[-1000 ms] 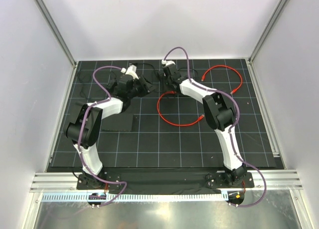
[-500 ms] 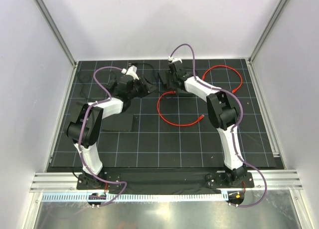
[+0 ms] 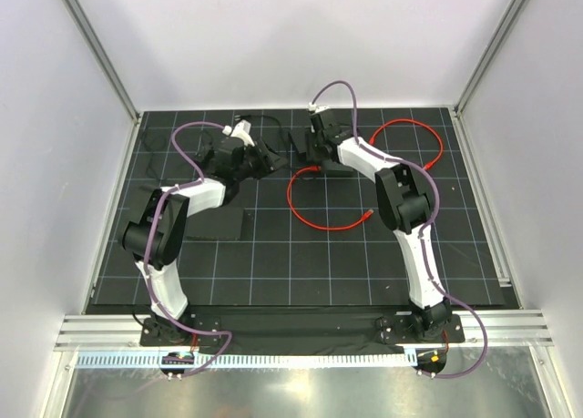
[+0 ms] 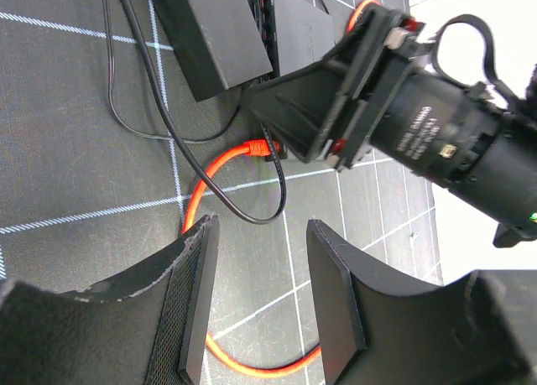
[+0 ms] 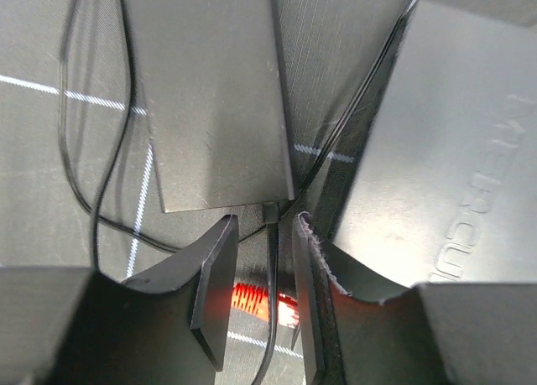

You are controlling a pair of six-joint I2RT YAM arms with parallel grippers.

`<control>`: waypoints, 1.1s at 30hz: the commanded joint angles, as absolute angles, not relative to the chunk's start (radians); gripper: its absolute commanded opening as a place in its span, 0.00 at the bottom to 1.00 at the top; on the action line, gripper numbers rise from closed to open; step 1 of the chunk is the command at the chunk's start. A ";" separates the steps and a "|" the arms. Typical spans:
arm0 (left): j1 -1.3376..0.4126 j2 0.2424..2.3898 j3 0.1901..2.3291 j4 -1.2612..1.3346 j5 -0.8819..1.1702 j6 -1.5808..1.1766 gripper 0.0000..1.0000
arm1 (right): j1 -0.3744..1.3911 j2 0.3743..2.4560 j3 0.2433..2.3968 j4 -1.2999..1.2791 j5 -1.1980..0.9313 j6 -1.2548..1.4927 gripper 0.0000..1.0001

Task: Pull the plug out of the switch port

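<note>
The left gripper [image 4: 262,226] hovers above the black gridded mat [image 3: 301,254] with its fingers [image 4: 197,301] spread wide and nothing between them. Seen from its wrist camera, only mat, a curl of black wire [image 4: 252,220] and a bend of the red cable [image 4: 195,188] lie under the gap. The red plug [image 4: 256,148] at that cable's end sits on the mat just beyond the left fingertips, clear of them.

To the right, the right gripper [image 4: 268,137] comes down steeply onto the plug, its tip meeting the plug's far end in the left wrist view. In the right wrist view its two fingers [image 5: 214,293] stand close together with a narrow gap left open. The black wire runs through that gap, and the plug glows red low within it, spanning roughly the width between the pads. The pictures do not settle whether the pads press on the plug or stand just off it.

A plain black box [image 5: 210,91] lies to the left of the right fingertips. The network switch [image 5: 453,150], lettered "MERCU" on its lid, lies to their right, its near corner just beside the right-hand finger. The plug rests near that corner, between box and switch. Whether it is seated in a port cannot be told, since the gripper hides the port face.
</note>
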State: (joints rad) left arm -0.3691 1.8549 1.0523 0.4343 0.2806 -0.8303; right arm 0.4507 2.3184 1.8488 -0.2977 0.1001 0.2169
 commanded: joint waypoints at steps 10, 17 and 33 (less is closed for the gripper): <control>-0.371 1.853 1.072 0.474 0.273 -0.822 0.50 | 0.459 2.364 1.933 -0.252 -0.080 0.317 0.13; -0.370 1.789 1.039 0.439 0.189 -0.784 0.50 | 0.506 2.410 1.962 -0.121 -0.124 0.575 0.01; -0.357 1.802 1.054 0.428 0.224 -0.781 0.51 | 0.561 2.297 1.973 -0.296 0.216 0.379 0.57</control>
State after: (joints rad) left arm -0.3634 1.8313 1.0409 0.4065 0.2115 -0.8017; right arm 0.5838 2.4363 1.9915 -0.2573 0.0727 0.4614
